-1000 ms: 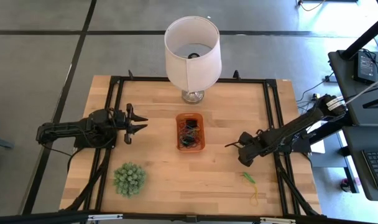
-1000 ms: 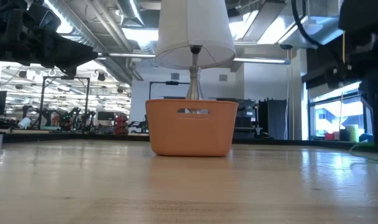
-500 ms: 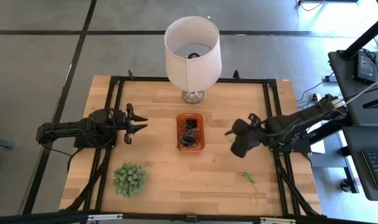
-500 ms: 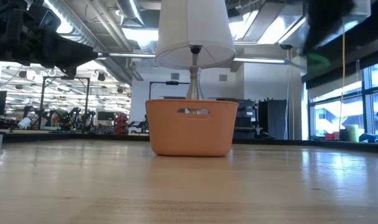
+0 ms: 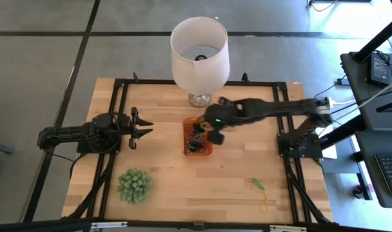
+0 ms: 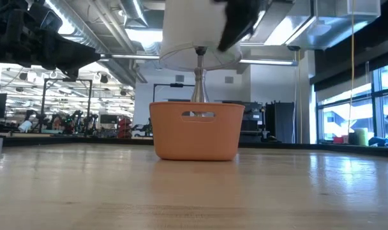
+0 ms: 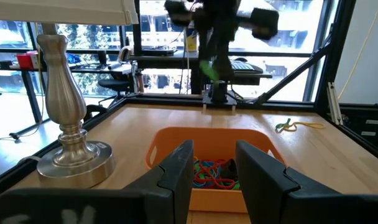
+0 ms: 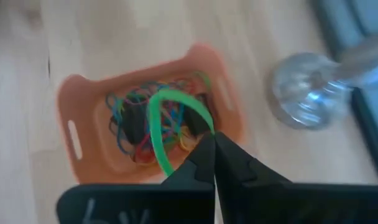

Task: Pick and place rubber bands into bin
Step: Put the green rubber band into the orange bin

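Bin (image 5: pixel 197 137) already held a tangle of bands (image 8: pixel 153 121). Right gripper (image 8: pixel 209 138) hung over the bin w/ jaws clamped on a green band (image 8: pixel 170 99), not yet dropped. Two more bands (image 5: pixel 260 193) lay near the table's front right. Left gripper (image 5: pixel 143 125), part-open & empty, waited left of bin.

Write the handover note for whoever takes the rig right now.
Right gripper: shut on a green rubber band, above the orange bin.
Left gripper: open, empty, waiting at the table's left side.
Done: a tangle of bands lies in the bin.
Left: drop the held band, then collect the green band and yellow band lying on the table near its front right corner.
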`<action>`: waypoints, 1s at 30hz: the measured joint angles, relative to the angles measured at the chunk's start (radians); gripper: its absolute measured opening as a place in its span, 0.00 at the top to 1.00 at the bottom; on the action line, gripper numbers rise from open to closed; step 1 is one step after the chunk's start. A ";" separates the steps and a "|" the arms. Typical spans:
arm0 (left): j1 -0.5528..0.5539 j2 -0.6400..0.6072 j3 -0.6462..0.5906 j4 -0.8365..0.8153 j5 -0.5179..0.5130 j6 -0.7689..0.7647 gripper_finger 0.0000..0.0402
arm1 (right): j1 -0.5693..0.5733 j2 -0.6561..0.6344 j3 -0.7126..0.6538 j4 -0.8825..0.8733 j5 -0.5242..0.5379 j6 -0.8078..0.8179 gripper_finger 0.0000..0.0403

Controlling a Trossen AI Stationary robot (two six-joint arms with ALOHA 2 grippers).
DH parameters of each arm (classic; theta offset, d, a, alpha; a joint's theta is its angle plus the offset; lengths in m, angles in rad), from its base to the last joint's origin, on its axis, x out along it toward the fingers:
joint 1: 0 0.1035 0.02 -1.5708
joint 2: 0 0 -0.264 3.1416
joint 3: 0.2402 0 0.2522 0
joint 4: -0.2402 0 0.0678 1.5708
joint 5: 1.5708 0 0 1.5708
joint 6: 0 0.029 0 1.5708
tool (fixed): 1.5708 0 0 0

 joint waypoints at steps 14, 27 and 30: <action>0.000 0.000 0.000 0.000 0.000 0.000 0.72 | -0.109 0.439 0.061 0.099 -0.229 -0.104 1.00; 0.000 0.000 0.000 0.000 0.000 0.000 0.72 | -0.111 0.480 0.062 0.140 -0.269 -0.099 0.88; 0.000 0.000 0.000 0.000 0.000 0.000 0.72 | -0.112 0.456 0.062 0.128 -0.269 -0.098 0.82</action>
